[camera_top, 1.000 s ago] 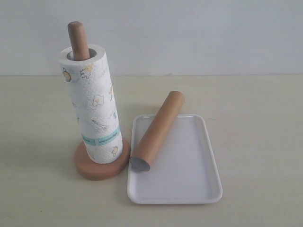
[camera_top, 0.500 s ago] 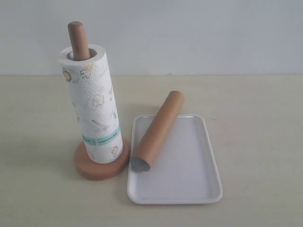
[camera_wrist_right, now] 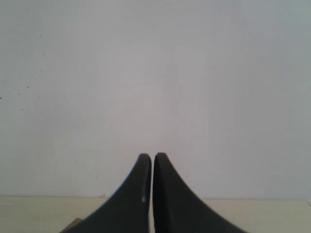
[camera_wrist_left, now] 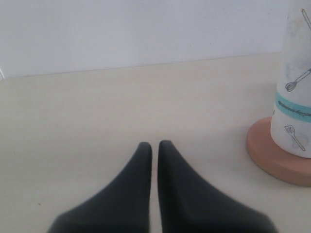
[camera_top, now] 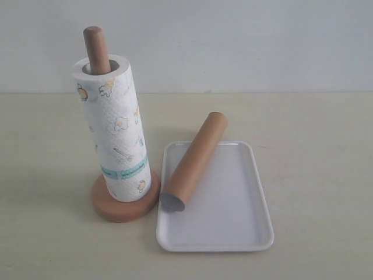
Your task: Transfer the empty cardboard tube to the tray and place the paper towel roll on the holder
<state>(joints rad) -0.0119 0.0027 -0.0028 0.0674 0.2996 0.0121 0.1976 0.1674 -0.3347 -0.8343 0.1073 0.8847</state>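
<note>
The paper towel roll (camera_top: 113, 131) stands threaded over the rod of the wooden holder (camera_top: 96, 49), resting on its round base (camera_top: 125, 208). The empty cardboard tube (camera_top: 195, 160) lies slanted across the left side of the white tray (camera_top: 233, 210), its far end propped over the rim. Neither gripper shows in the exterior view. In the left wrist view my left gripper (camera_wrist_left: 154, 144) is shut with nothing in it, over bare table, with the roll (camera_wrist_left: 296, 97) and holder base (camera_wrist_left: 272, 155) off to one side. My right gripper (camera_wrist_right: 152, 156) is shut and empty, facing the wall.
A beige tabletop (camera_top: 315, 146) runs back to a pale grey wall (camera_top: 233, 41). A small brown edge shows beside the right fingers at the rim of the right wrist view.
</note>
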